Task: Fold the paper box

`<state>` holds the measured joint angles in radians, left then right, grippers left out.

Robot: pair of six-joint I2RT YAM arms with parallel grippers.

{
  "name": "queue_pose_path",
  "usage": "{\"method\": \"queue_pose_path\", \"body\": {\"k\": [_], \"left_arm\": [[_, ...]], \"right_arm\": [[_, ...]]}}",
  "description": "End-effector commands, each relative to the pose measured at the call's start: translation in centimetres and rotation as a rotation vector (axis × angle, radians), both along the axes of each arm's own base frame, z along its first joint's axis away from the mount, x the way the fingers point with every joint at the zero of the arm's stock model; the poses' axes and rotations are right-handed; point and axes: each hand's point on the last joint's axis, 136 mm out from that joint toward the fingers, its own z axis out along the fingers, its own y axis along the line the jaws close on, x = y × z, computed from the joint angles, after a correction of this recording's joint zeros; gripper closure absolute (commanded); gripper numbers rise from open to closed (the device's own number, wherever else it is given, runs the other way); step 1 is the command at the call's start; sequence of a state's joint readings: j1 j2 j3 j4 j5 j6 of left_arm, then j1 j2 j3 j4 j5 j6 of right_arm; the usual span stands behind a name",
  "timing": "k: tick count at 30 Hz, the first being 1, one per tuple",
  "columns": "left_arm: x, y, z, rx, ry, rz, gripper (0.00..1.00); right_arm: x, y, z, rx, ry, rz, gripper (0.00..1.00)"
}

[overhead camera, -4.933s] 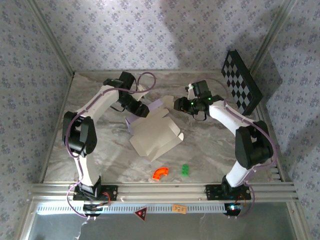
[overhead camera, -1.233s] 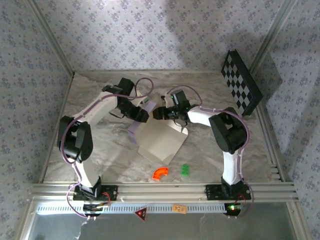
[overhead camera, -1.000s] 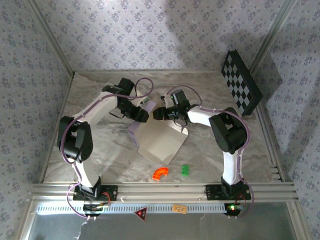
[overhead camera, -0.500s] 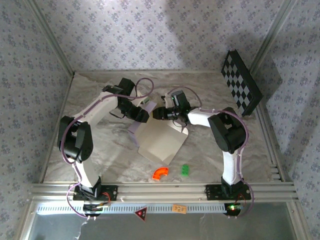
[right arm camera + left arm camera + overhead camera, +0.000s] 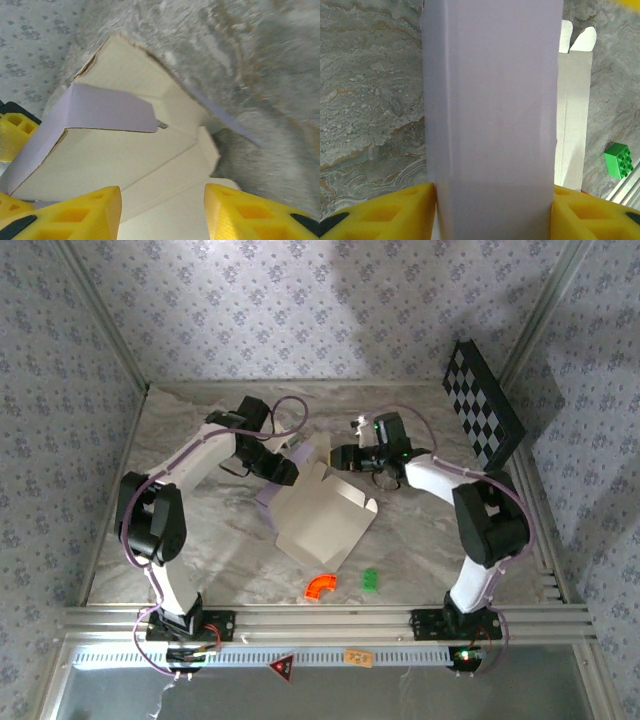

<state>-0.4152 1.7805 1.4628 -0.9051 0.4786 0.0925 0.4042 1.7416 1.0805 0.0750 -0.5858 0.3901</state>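
The paper box point(image 5: 322, 522) lies mid-table as a partly raised off-white sheet with a pale lilac outer side. My left gripper point(image 5: 284, 471) is shut on its far left edge. In the left wrist view the lilac panel point(image 5: 490, 100) fills the space between both yellow fingers point(image 5: 415, 210), touching each; the gripper point(image 5: 492, 212) grips it. My right gripper point(image 5: 340, 456) hovers open at the box's far right corner, beside a raised flap point(image 5: 318, 451). The right wrist view looks into the box's open end point(image 5: 150, 165), with a lilac flap point(image 5: 100, 115) folded inward; the gripper point(image 5: 162, 212) holds nothing.
An orange curved piece point(image 5: 321, 586) and a green brick point(image 5: 370, 580) lie near the front of the table; the green brick point(image 5: 619, 160) also sits at the right of the left wrist view. A checkered board point(image 5: 483, 403) leans at the back right. Patterned walls enclose the table.
My right gripper has pulled back to the right, off the top of the box, and a flap now stands up at the far corner. The left arm has stayed put, gripping.
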Motion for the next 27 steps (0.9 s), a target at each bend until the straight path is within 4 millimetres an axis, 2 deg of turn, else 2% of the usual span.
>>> {"method": "queue_pose_path", "body": {"k": [1, 4, 7, 12, 16, 19, 27], "left_arm": [[-0.5, -0.1, -0.2, 0.008, 0.018, -0.017, 0.45], [-0.5, 0.0, -0.2, 0.010, 0.019, -0.014, 0.45], [-0.6, 0.0, -0.2, 0.010, 0.017, -0.015, 0.46], [-0.5, 0.0, -0.1, 0.008, 0.017, -0.014, 0.45], [-0.5, 0.0, -0.1, 0.010, 0.014, -0.015, 0.46], [-0.5, 0.0, -0.1, 0.011, 0.015, -0.011, 0.45], [-0.2, 0.0, -0.5, 0.028, 0.027, -0.004, 0.46]], "right_arm": [[0.3, -1.4, 0.8, -0.127, -0.035, 0.001, 0.51], [1.7, -1.5, 1.4, -0.182, -0.053, -0.005, 0.50], [2.7, -0.8, 1.8, -0.204, -0.069, 0.009, 0.50], [4.7, 0.3, 0.9, -0.246, -0.063, 0.040, 0.50], [5.1, 2.0, 0.5, -0.228, -0.050, 0.109, 0.51], [5.2, 2.5, 0.2, -0.245, -0.054, 0.123, 0.56], [4.3, 2.5, 1.7, -0.322, -0.116, 0.110, 0.81]]}}
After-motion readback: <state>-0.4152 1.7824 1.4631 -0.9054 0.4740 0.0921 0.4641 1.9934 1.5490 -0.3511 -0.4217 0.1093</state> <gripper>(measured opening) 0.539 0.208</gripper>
